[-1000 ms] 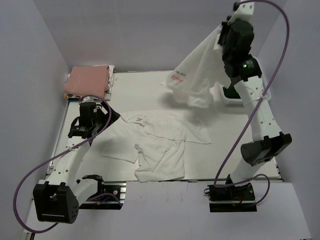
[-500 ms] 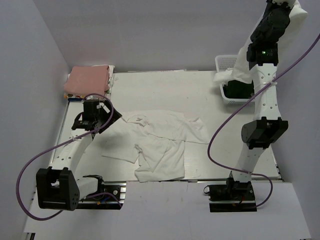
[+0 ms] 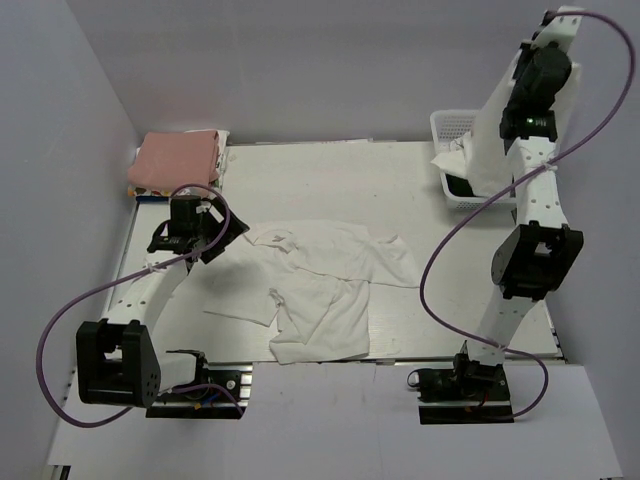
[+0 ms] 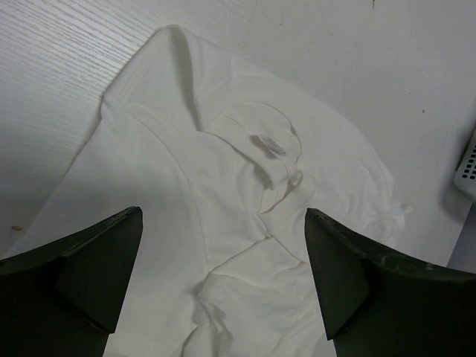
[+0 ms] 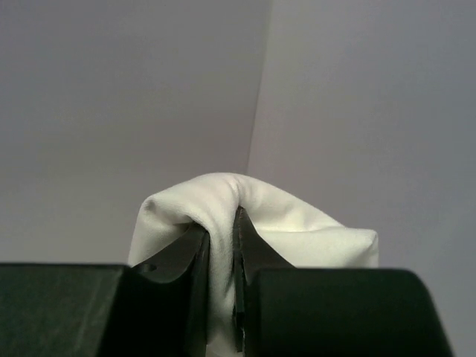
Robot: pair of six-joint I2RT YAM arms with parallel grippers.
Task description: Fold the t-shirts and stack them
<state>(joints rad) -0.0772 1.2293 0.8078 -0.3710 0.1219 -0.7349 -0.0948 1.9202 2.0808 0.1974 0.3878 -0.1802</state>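
We count two white t-shirts: one hanging shirt point(image 3: 490, 140) and one on the surface point(image 3: 330, 180). One basket point(image 3: 447, 122), one pink folded cloth point(image 3: 178, 160), and two end effectors: the left end effector point(image 4: 223, 216) and the right end effector point(image 5: 222, 223).

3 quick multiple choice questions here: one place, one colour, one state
1. Where is the pink folded cloth? a) far left corner of the table b) table middle c) near right corner
2. What colour is the hanging t-shirt in the right gripper? a) green b) white c) pink
3. The left gripper is: a) shut on cloth b) shut, empty c) open
Answers: 1a, it lies at the far left edge; 2b, white cloth is pinched in its jaws; 3c, its jaws stand wide apart over the spread t-shirt.
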